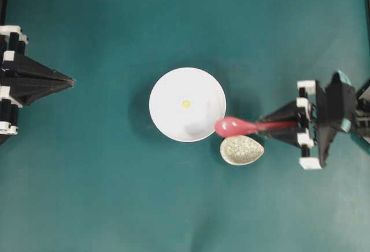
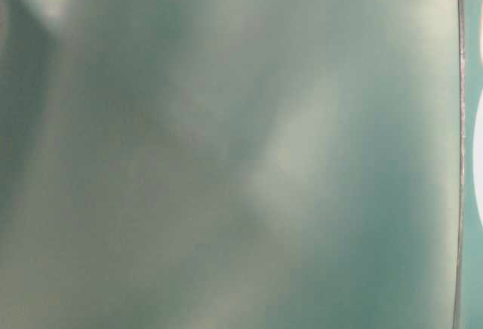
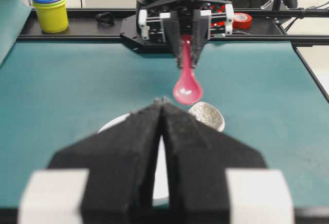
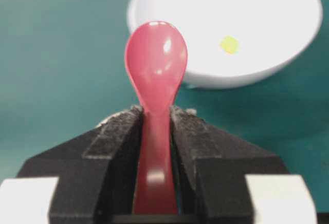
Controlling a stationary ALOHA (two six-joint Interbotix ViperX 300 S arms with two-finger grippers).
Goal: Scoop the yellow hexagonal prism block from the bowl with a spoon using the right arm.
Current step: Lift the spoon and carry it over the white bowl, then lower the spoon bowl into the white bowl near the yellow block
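Observation:
The white bowl sits mid-table with the tiny yellow hexagonal prism block on its floor; the block also shows in the right wrist view inside the bowl. My right gripper is shut on the handle of the pinkish-red spoon, whose scoop hovers at the bowl's right rim. In the right wrist view the spoon rises from between the pads of my right gripper. My left gripper rests shut and empty at the far left, well away from the bowl.
A speckled off-white oval dish lies just below the spoon's scoop, right of the bowl. In the left wrist view a yellow cup with a blue rim and a red tape roll stand beyond the table's far edge. The table-level view is blurred.

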